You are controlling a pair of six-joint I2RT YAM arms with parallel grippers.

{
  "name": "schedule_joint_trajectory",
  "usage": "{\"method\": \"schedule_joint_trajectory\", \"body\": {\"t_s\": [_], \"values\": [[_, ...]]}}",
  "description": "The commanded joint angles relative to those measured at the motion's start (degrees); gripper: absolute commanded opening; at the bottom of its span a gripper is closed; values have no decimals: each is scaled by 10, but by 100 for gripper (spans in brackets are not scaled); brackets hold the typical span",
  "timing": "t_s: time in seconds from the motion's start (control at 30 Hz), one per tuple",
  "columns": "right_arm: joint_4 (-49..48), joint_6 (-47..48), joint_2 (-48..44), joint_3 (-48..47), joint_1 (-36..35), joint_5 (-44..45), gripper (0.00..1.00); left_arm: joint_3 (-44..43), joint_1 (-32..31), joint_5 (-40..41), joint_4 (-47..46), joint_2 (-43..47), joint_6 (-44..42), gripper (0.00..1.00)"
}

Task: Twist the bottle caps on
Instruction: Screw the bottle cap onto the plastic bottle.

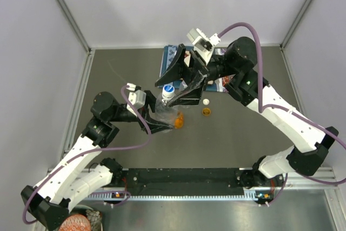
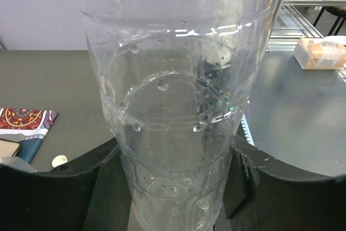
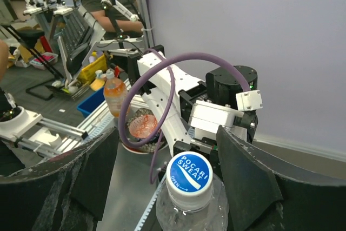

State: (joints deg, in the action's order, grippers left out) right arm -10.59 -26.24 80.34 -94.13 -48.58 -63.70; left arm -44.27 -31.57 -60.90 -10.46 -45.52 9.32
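Dark grey counter (image 1: 243,133) lies below. Above it the left pincer (image 2: 178,187) clamps the clear ribbed plastic bottle (image 2: 178,79) upright, low on its body. A blue-and-white round screw cap (image 3: 188,179) sits on the neck. The right pincer (image 1: 166,92) straddles it, fingers wide apart, seemingly not touching. Centre over the cap, close squarely, then twist gently against the left's firm grip.

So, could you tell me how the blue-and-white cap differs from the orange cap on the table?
The blue-and-white cap sits on the neck of the clear bottle, between the open fingers of the right gripper. The orange cap lies loose on the table, with nothing touching it. The first is blue and white with printed lettering, while the second is plain orange. Both are small round screw caps.
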Motion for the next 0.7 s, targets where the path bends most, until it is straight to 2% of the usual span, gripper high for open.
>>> {"method": "schedule_joint_trajectory", "body": {"t_s": [0.0, 0.13, 0.23, 0.3, 0.43, 0.67], "values": [[-48, -23, 10, 4, 6, -13, 72, -27, 1, -11, -39, 2, 8, 0], [-72, -42, 15, 9, 7, -14, 69, -29, 1, -12, -36, 4, 10, 0], [-90, -53, 14, 15, 7, -14, 63, -29, 1, -8, -36, 6, 10, 0], [-88, -53, 15, 18, 7, -14, 56, -29, 1, -4, -41, 6, 12, 0], [-88, -51, 15, 25, 7, -12, 50, -30, 1, 1, -48, 7, 24, 0], [-94, -51, 12, 31, 8, 2, 20, -28, 1, 5, -42, 11, 20, 0]]}}
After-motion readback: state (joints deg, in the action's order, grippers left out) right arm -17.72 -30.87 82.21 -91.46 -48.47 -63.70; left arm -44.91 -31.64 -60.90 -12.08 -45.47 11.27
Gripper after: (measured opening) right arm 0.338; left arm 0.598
